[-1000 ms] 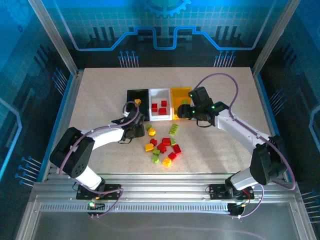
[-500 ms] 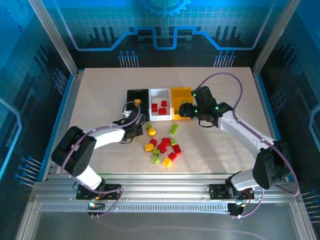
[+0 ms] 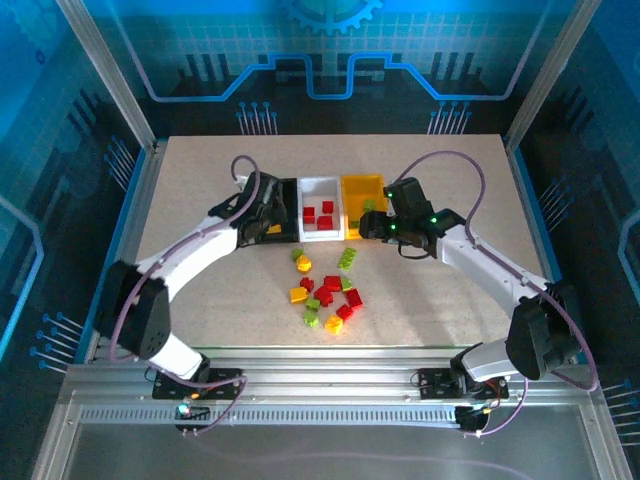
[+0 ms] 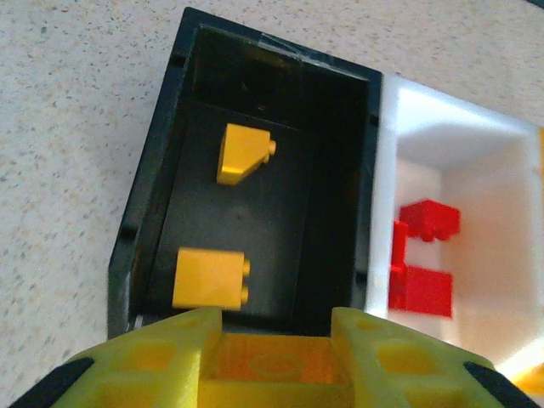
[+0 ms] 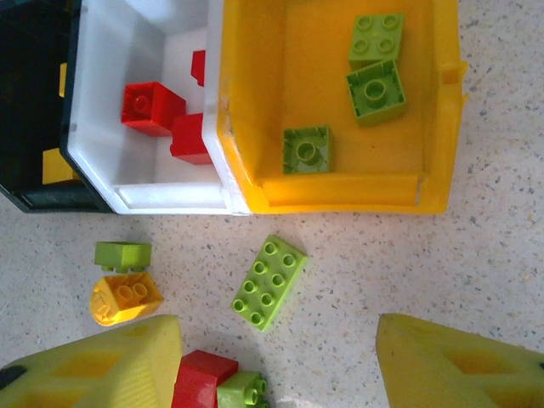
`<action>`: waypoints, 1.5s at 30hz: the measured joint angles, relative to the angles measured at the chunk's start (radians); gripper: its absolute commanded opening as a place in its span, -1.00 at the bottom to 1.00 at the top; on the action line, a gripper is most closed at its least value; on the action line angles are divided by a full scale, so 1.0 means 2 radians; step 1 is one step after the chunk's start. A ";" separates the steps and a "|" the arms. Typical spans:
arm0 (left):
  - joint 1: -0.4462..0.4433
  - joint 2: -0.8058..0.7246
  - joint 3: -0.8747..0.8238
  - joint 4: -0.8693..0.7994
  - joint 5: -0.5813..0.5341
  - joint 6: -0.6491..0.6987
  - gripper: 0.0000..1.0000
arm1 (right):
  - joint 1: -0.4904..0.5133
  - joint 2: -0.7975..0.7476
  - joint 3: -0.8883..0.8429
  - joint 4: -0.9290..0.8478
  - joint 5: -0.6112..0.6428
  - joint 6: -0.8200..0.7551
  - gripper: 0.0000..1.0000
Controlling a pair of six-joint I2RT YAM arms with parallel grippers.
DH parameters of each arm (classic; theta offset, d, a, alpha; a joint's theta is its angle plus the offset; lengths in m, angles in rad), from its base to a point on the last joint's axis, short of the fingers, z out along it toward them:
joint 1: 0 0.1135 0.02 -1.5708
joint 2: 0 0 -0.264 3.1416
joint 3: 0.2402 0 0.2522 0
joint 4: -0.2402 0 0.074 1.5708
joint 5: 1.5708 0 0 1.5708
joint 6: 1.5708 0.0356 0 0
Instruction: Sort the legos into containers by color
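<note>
Two yellow-orange bricks (image 4: 210, 279) lie in the black bin (image 4: 144, 229), which stands touching the left side of the white bin (image 5: 161, 197). Above the near end of that black bin, just left of the white bin, hangs the left gripper (image 4: 272, 323), its fingers (image 4: 153, 357) pinching a carried brick (image 4: 272, 370) of the same yellow-orange. This arm looks to be at the drop: the next move calls for parting the jaws while the brick is inside the black walls, clear of the wall shared with the white bin. The white bin holds several red bricks (image 5: 151, 106). On the table (image 3: 200, 180), on the near side of the white bin, a loose pile (image 3: 325, 295) of red, yellow-orange and green waits, so the sorting seems around half done. Touching the right side of the white bin stands the yellow bin (image 5: 340, 194), with three green bricks (image 5: 376, 92) in it. Near and to the right of the white bin's front corner hovers the right gripper (image 5: 272, 340), spread wide and empty, over a long green brick (image 5: 268, 280) that lies slantwise and apart from its neighbours. That arm appears to be lining up a pick: the fingers must straddle the brick's narrow width, come down, close, and carry it to the yellow bin.
</note>
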 measured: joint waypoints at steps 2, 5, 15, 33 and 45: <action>0.008 0.042 0.022 -0.002 0.000 0.001 -0.32 | 0.000 -0.001 -0.004 0.000 -0.001 0.000 0.27; 0.018 0.097 0.052 -0.012 0.000 0.004 -0.25 | 0.000 -0.007 -0.010 0.000 -0.008 0.002 0.28; 0.026 0.133 0.091 -0.031 0.021 0.010 0.68 | 0.005 -0.020 -0.054 0.012 -0.076 -0.001 0.36; -0.066 -0.182 -0.147 0.004 0.090 -0.028 0.98 | 0.137 0.076 -0.086 0.004 -0.043 -0.020 0.17; -0.066 -0.236 -0.192 -0.013 0.090 -0.042 0.98 | 0.156 0.114 -0.084 -0.006 0.005 -0.016 -0.06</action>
